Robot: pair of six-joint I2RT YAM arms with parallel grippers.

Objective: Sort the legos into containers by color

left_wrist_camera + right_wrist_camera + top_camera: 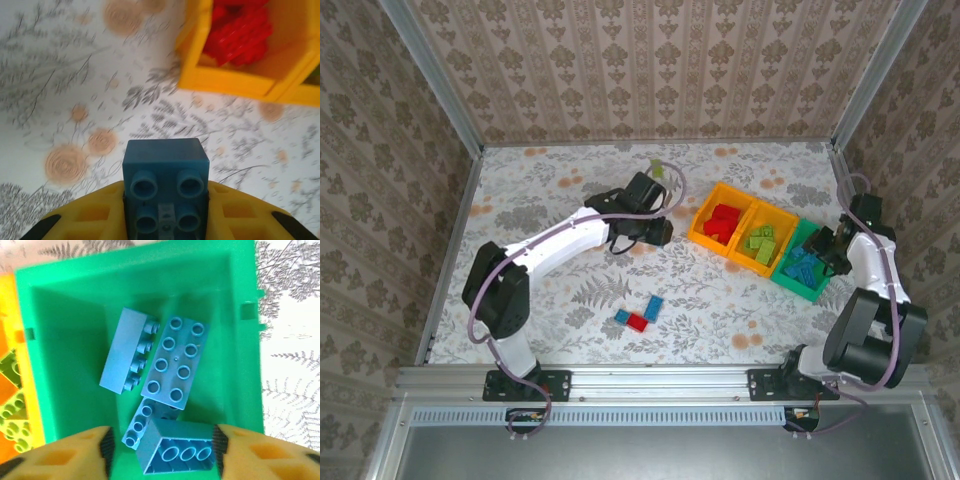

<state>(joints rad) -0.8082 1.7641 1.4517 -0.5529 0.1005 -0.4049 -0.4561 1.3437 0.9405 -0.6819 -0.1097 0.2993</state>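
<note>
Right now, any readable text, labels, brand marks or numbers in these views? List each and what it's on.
No readable text.
Light blue studded plastic bricks in the green plastic bin: stud tops plain or too small to read.
Blue studded plastic brick in the left gripper: blurred, nothing legible.
Orange plastic bin holding red plastic bricks: no marks.

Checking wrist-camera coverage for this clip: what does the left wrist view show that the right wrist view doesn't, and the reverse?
Left wrist: a blue brick clamped by the left fingers, near the orange bin of red bricks. Right wrist: the green bin with four blue bricks, one lying between the open right fingers, and lime bricks next door. Both: yellow fingers with a blue brick between them, over the floral tablecloth.
</note>
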